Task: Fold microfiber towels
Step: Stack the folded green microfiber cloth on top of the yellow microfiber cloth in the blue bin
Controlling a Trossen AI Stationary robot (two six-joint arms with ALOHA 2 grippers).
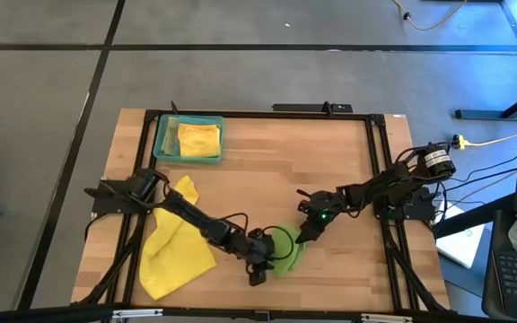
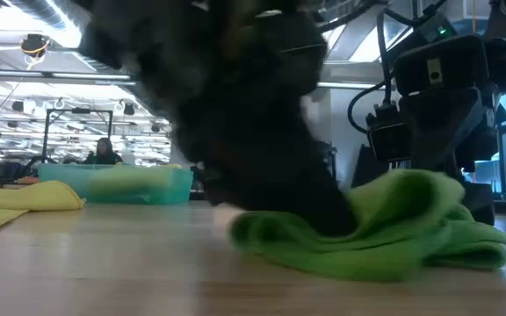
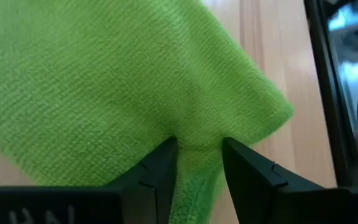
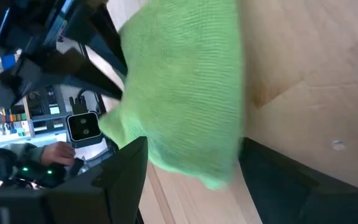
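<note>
Wooden counter (image 1: 267,170): bright green towel (image 1: 286,252) lying bunched at the near edge, both arms working it. Left claw (image 3: 199,163) part open over the towel, its fingers apart. Right claw (image 4: 191,171) standing spread wide around the towel's other side, grasping nothing yet. Best done by drawing a corner flat across, edges meeting. Cloth looking limp, nubbly, rumpled into soft humps.

Both arms reach to the table's near-middle, left end effector (image 3: 199,155) part open, right end effector (image 4: 191,165) spread wide.
</note>
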